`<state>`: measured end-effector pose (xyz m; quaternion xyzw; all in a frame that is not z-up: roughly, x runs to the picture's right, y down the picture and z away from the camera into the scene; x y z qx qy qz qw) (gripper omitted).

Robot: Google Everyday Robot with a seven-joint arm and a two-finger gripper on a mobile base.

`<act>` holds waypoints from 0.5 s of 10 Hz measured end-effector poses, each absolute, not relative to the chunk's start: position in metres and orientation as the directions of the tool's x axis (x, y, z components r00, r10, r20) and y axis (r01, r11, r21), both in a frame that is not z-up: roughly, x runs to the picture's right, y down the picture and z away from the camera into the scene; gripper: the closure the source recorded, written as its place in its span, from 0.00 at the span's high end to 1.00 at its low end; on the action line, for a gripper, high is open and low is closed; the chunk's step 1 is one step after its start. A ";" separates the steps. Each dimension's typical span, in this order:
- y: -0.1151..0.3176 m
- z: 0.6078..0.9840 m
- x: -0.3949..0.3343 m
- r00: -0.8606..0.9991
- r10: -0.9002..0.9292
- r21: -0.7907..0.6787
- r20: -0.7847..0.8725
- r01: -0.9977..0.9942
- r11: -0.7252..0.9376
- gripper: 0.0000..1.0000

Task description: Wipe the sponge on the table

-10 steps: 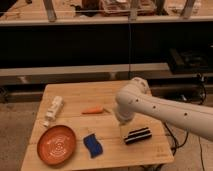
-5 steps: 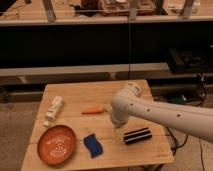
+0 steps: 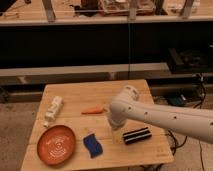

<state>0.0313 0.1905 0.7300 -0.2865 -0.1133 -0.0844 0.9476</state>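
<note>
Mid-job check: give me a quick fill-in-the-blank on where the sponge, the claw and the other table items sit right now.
1. The dark-blue sponge lies on the table between the striped black block and the orange ____.
2. The claw, hanging over the table between sponge and block, is ____ and empty.
3. The thin item lying beside the white arm is coloured ____.
Missing words: plate; open; orange.

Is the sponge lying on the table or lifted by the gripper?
On the table: the sponge lies flat; the gripper hangs apart, beside it.
</note>
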 end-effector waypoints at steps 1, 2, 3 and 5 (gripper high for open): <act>0.192 0.732 0.027 0.959 -0.093 -0.521 0.269 0.226 0.823 0.80; 0.193 0.734 0.024 0.958 -0.092 -0.519 0.271 0.226 0.824 0.80; 0.195 0.736 0.022 0.958 -0.090 -0.516 0.272 0.224 0.827 0.80; 0.198 0.740 0.015 0.957 -0.085 -0.510 0.279 0.222 0.831 0.80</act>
